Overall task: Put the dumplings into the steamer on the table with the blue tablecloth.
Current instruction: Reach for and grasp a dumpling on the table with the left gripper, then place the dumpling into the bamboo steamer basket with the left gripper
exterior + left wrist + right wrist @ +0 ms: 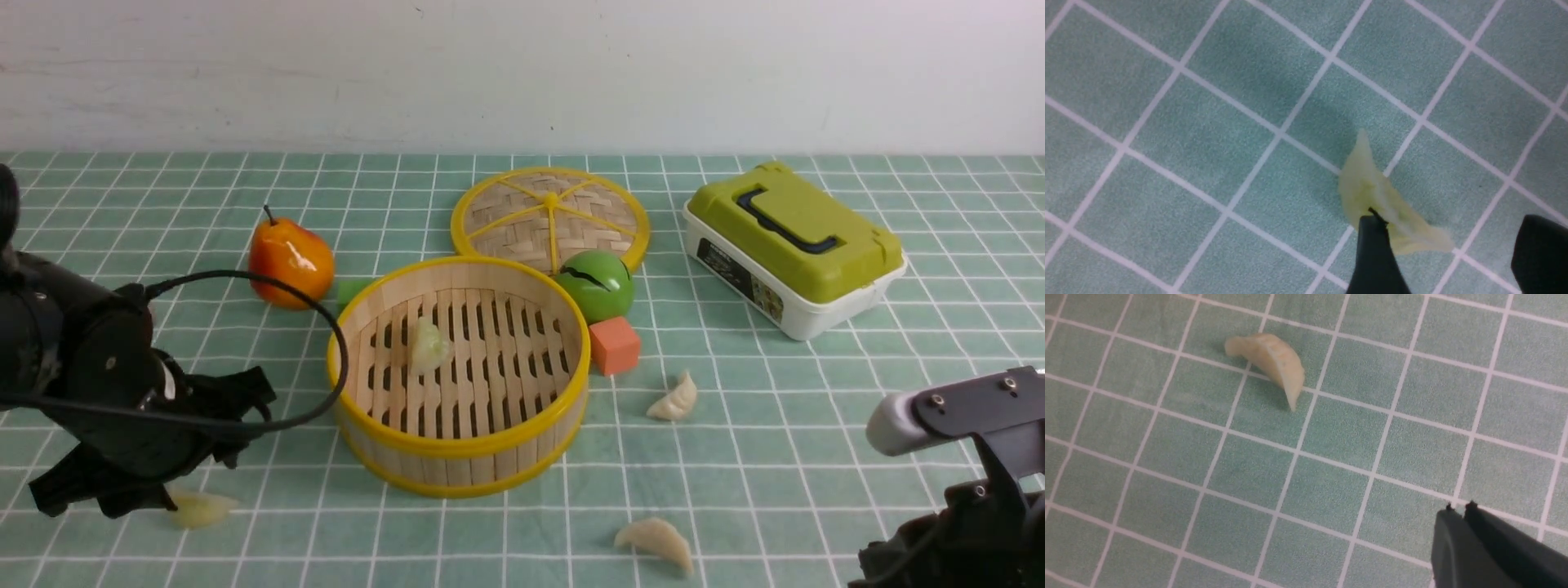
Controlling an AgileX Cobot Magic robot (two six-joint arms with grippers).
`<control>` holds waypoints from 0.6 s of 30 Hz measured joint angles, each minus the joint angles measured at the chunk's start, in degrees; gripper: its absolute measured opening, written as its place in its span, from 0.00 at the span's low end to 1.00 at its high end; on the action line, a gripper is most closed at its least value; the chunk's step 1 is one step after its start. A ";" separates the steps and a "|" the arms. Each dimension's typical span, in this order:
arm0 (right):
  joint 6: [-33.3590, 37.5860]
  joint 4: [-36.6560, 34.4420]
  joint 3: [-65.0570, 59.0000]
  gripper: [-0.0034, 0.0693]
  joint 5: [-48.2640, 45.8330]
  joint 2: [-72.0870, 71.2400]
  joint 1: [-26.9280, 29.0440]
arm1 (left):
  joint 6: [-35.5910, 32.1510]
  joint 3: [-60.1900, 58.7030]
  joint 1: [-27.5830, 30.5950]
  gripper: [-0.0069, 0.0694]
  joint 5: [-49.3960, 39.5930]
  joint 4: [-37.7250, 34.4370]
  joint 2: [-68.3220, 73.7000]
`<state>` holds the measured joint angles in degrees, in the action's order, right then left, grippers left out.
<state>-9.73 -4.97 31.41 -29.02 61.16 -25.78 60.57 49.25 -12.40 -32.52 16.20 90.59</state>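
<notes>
one dumpling (429,345), apparently upright, inside steamer (457,447)

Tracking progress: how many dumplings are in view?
4 dumplings: one inside the steamer, one by the left end effector, one right of the steamer, one near the front edge. None seems hidden.

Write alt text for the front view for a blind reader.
A bamboo steamer stands on a teal grid cloth with one dumpling inside; three dumplings lie on the cloth outside it. A pear, a woven lid and a green box sit farther back.
</notes>
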 joint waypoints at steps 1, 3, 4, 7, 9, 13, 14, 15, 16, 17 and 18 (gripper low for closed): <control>0.00 -0.16 0.00 0.09 0.00 0.00 0.00 | 0.87 0.00 0.00 0.66 0.00 0.72 0.92; 0.00 -0.34 0.00 0.09 0.00 0.00 0.00 | 2.54 0.00 0.00 0.66 0.02 1.99 2.40; 0.00 -0.52 0.00 0.10 0.00 0.00 0.00 | 3.41 0.00 0.00 0.66 0.02 2.47 3.34; 0.00 -1.02 0.00 0.10 0.00 0.00 0.00 | 4.52 0.00 0.00 0.66 0.68 3.52 5.82; 0.00 -1.02 0.00 0.10 0.00 0.00 0.00 | 4.67 0.00 0.00 0.64 0.93 4.11 6.71; 0.00 -1.02 0.00 0.10 0.00 0.00 0.00 | 3.40 0.00 0.00 0.46 1.15 5.67 7.18; 0.00 -1.02 0.00 0.10 0.00 0.00 0.00 | 2.40 0.00 0.00 0.39 1.15 5.72 7.10; 0.00 -1.02 0.00 0.11 0.00 0.00 0.00 | 1.28 0.00 0.00 0.36 1.15 5.78 6.72; 0.00 -1.02 0.00 0.11 0.00 0.00 0.00 | 0.12 0.00 0.00 0.36 0.91 5.67 6.36; 0.00 -1.02 0.00 0.11 0.00 0.00 0.00 | -0.86 0.32 0.00 0.36 0.61 5.34 5.83; 0.06 -1.02 0.00 0.11 0.00 0.00 0.00 | -2.29 0.94 0.00 0.36 0.05 4.61 5.04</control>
<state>-9.67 -5.99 31.41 -29.02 61.16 -25.78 58.29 50.18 -12.40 -32.48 20.80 95.63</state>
